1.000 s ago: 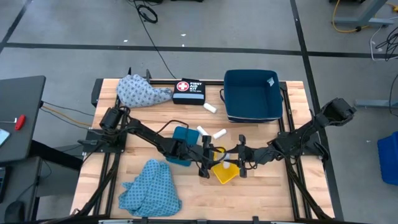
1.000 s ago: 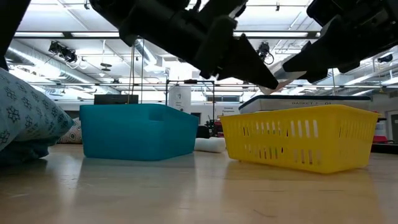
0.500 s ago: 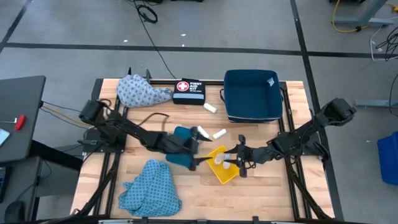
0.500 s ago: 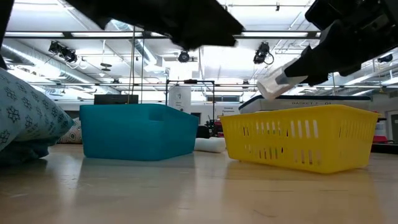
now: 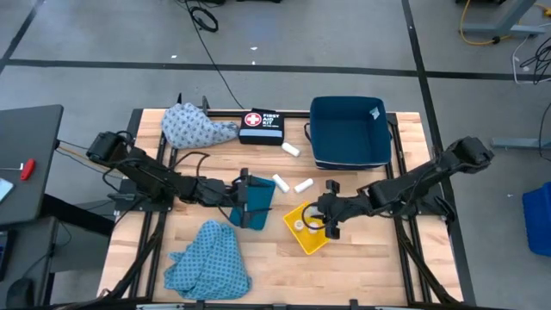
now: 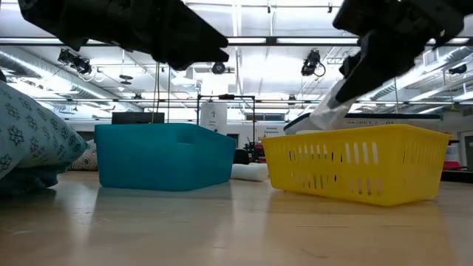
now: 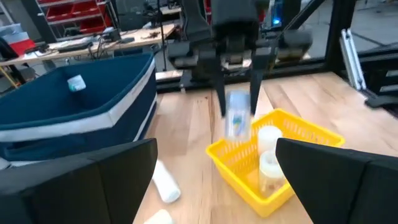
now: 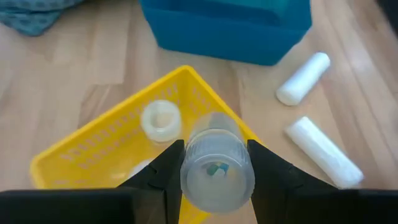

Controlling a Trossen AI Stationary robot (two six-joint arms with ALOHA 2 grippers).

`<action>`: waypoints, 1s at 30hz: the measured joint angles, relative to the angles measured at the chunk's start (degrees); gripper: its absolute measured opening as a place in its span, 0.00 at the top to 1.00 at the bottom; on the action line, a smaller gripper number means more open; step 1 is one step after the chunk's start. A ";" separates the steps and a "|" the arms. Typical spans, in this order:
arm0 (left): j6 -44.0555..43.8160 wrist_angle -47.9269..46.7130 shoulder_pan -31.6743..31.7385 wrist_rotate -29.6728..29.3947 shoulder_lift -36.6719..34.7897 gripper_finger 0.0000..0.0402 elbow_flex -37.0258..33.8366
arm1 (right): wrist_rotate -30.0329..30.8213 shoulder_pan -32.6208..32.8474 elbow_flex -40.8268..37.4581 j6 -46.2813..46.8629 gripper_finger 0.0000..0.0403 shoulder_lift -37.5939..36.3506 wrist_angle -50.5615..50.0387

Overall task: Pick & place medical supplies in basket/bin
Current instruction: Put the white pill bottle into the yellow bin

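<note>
Pouch label "FIRST AID KIT" | right gripper clamps vial

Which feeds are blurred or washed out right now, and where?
Left wrist view: the vial held by the right gripper is smeared, while the yellow basket is fairly crisp. Right wrist view: the vial up close is soft-edged. Low view: bright ceiling lights leave both arms as dark silhouettes. High view: even light, no glare.
</note>
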 joint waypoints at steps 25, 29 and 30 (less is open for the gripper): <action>7.07 -0.64 0.83 -0.92 0.00 0.18 -0.32 | -14.00 -5.89 6.16 -1.72 0.66 14.09 -3.72; 7.09 -2.46 1.14 -0.90 -0.64 0.18 -0.32 | -13.47 -5.85 6.22 -1.48 0.55 14.16 -3.45; 7.07 -3.28 1.15 -0.92 -1.10 0.18 -0.33 | -13.18 -5.85 6.27 -1.26 0.48 14.01 -3.48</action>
